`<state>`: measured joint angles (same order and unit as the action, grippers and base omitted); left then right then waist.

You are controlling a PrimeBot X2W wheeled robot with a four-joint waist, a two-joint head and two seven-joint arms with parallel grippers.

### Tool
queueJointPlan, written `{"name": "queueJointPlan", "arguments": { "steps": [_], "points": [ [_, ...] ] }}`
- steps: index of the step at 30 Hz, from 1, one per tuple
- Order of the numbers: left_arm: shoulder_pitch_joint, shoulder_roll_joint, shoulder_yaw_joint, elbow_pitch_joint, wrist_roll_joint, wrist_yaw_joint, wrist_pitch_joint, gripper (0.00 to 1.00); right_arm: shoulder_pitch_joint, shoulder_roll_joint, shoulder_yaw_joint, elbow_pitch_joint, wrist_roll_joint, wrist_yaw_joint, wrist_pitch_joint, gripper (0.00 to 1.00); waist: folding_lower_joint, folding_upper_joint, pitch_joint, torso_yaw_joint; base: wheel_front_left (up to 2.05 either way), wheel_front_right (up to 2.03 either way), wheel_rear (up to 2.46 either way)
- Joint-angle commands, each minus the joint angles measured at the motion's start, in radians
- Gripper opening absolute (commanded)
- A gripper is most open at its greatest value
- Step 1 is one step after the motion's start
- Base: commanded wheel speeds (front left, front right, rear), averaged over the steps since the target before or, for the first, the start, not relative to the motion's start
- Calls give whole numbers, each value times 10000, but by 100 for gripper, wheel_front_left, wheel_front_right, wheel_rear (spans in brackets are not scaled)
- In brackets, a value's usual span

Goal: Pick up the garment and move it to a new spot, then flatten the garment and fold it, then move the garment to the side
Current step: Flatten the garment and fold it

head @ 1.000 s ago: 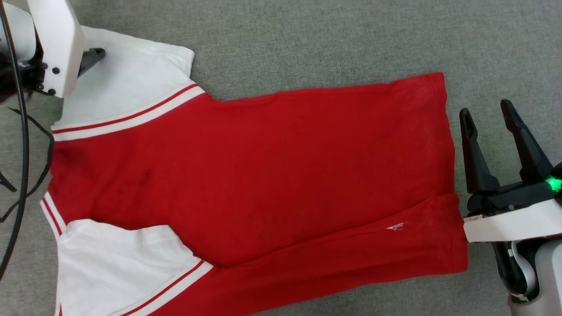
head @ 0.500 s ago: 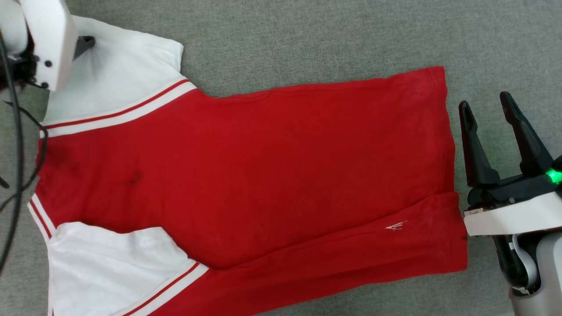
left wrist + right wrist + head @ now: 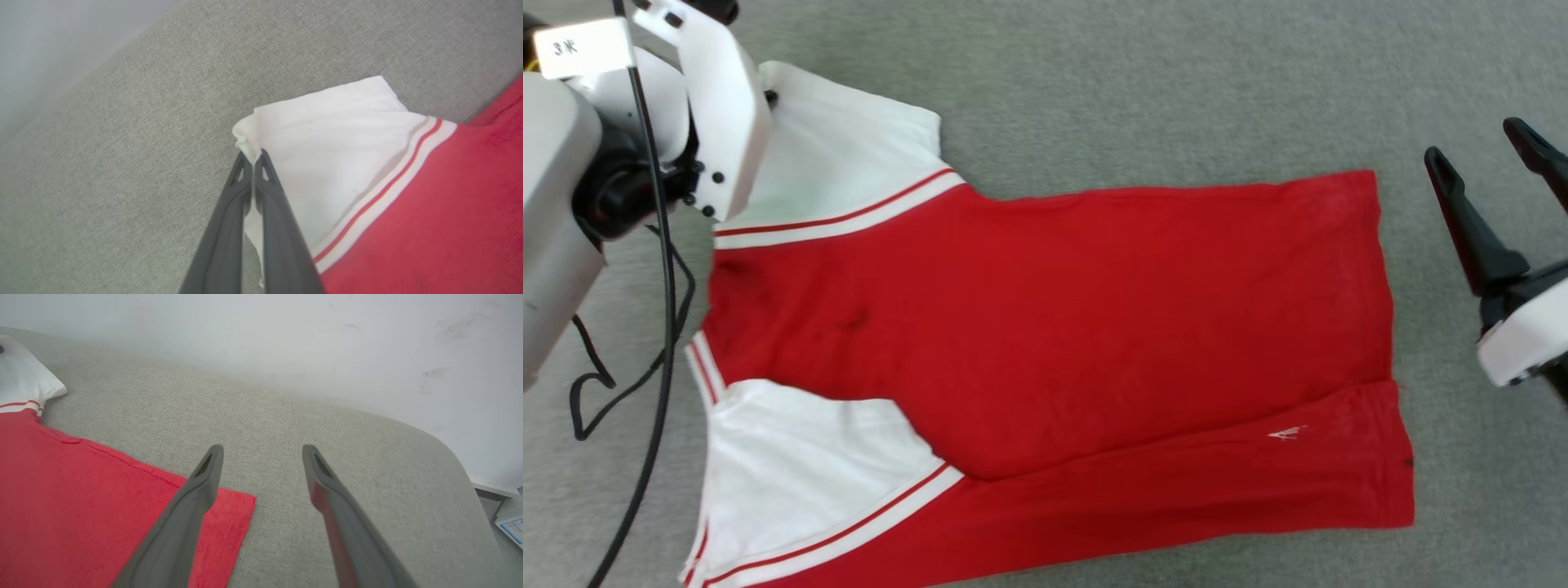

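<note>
The garment is a red shirt with white sleeves and striped trim, spread flat on the grey fabric surface with its hem toward the right. My left gripper is shut on the outer corner of the far white sleeve, and the cloth bunches between the tips. In the head view that gripper is mostly hidden behind its white wrist housing. My right gripper stands open just past the hem's far corner, above the bare surface, touching nothing. The right wrist view has the open fingers beside the red hem corner.
A black cable loops over the surface left of the garment. A white wall stands behind the surface's rounded far edge. A small box lies beyond the surface's right end.
My left gripper has gone from open to shut on the sleeve corner. The head camera has shifted, so the whole picture slid right. The right gripper stays open.
</note>
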<state>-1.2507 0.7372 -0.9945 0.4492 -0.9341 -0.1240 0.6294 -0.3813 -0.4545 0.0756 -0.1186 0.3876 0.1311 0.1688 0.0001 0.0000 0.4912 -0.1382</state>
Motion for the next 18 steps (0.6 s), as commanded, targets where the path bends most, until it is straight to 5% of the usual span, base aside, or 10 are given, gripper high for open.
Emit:
{"name": "queueJointPlan", "arguments": {
  "steps": [1, 10, 18],
  "points": [
    [189, -82, -37, -116, 36, -42, -192, 0, -299, -361, 160, 2, 246, -8, 532, 100, -1, 0, -275, 286, 0, 0, 0],
    [355, -212, -342, -753, -21, -47, -920, 0, -2000, -2292, 1932, 741, 1823, -8, 4844, 100, -1, 0, -593, 765, 0, 0, 0],
    [-17, -400, -596, -1151, 79, -52, -1231, 0, -3088, -2574, 3268, 1920, 2425, -10, 6859, 100, -1, 0, -342, 1134, 0, 0, 0]
  ]
}}
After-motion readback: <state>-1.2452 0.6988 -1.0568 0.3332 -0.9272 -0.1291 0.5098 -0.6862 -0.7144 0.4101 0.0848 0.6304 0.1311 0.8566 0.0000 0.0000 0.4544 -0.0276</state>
